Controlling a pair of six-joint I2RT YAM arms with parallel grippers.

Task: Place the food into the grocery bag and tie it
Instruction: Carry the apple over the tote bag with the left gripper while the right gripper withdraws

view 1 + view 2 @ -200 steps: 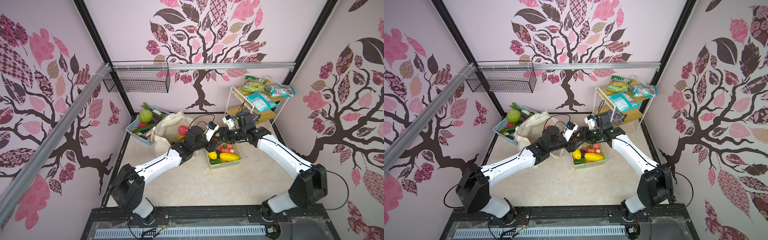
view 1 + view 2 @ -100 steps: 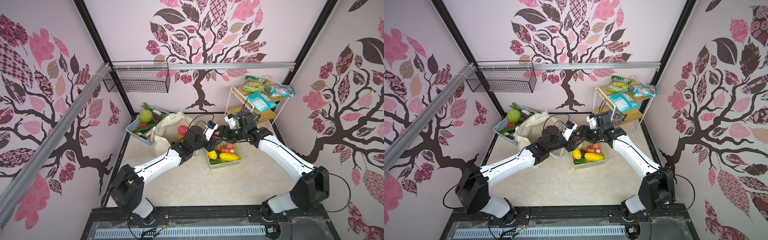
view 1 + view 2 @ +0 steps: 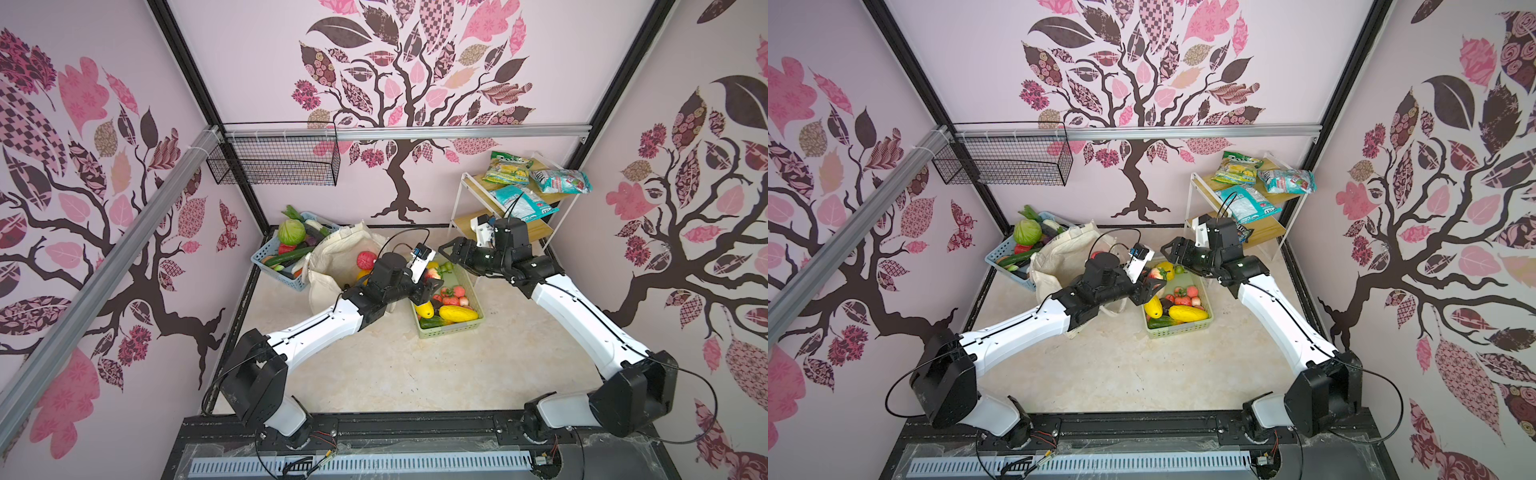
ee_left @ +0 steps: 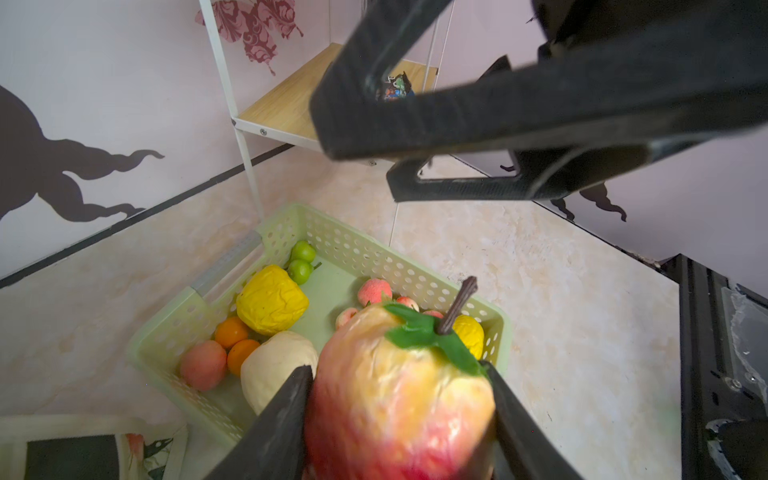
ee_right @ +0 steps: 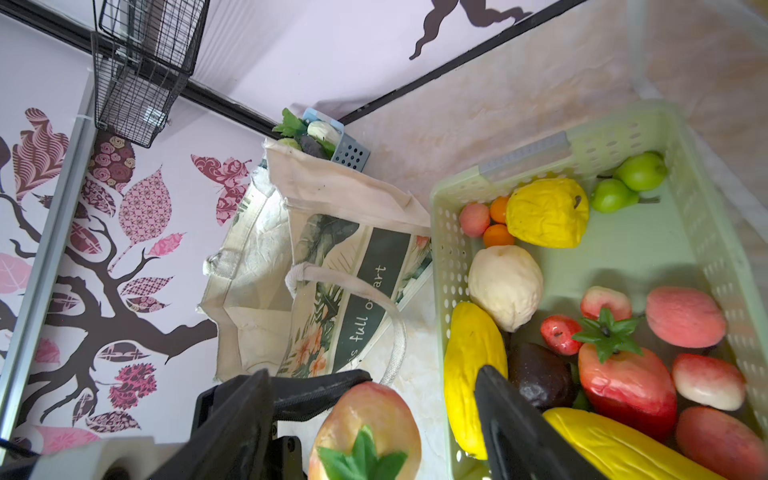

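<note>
A red and yellow apple (image 4: 399,395) with a green leaf and brown stem sits between my left gripper's (image 4: 395,368) jaws, which are shut on it. In both top views the apple (image 3: 432,273) (image 3: 1156,274) hangs over the green basket's far-left corner. My right gripper (image 5: 372,382) stands open near the apple (image 5: 370,419) without touching it. The cream grocery bag (image 3: 332,257) (image 5: 332,257) slumps open left of the basket, a red bumpy fruit (image 3: 365,260) inside. More food, yellow, orange, pink and green fruits, fills the green basket (image 5: 453,249).
A blue basket (image 3: 266,266) with a green cabbage (image 3: 291,231) and other vegetables stands behind the bag in the back left corner. A white-framed shelf (image 3: 539,230) with snack packets is at the back right. A black wire basket (image 3: 274,160) hangs on the rail.
My right gripper's jaws have opened wider and let go of the apple, which stays in the left gripper. The left arm has barely moved.
</note>
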